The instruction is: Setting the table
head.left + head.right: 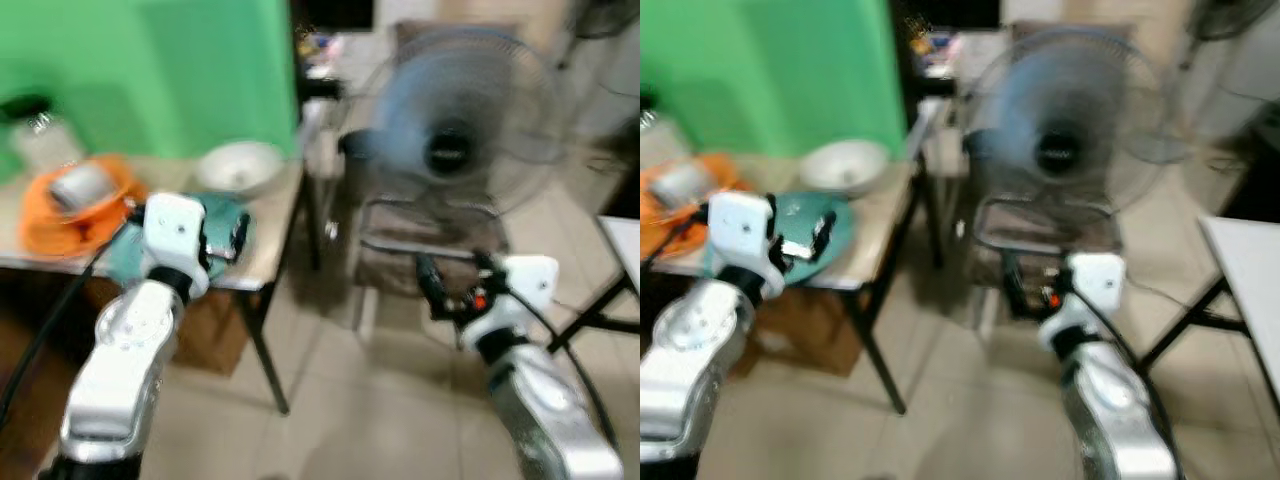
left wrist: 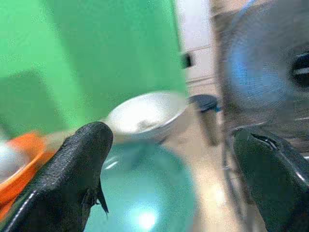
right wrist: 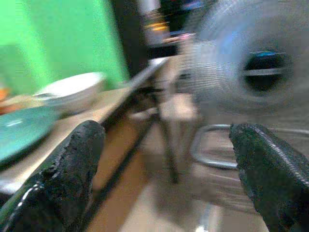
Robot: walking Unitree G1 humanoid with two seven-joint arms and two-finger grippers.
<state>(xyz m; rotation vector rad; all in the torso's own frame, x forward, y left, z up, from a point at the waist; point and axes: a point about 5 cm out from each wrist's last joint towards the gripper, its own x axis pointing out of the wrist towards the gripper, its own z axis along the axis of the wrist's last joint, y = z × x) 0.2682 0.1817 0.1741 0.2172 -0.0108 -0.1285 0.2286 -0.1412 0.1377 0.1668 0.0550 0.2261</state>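
Left pincer [image 2: 169, 179] released over round teal plate [image 2: 145, 193]; right pincer [image 3: 164, 169] released, empty; nothing set yet, white bowl [image 1: 240, 167] at 12 o'clock on worktop [image 1: 275, 235].

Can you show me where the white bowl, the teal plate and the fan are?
white bowl [image 1: 240, 166]: left eye view, inside of the bowl.
teal plate [image 2: 145, 193]: left wrist view, middle of its surface.
fan [image 1: 450, 150]: left eye view, dark hub.

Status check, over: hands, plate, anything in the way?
Both hands open, empty: left hand at teal plate, right hand off table. White bowl behind. Fan right.
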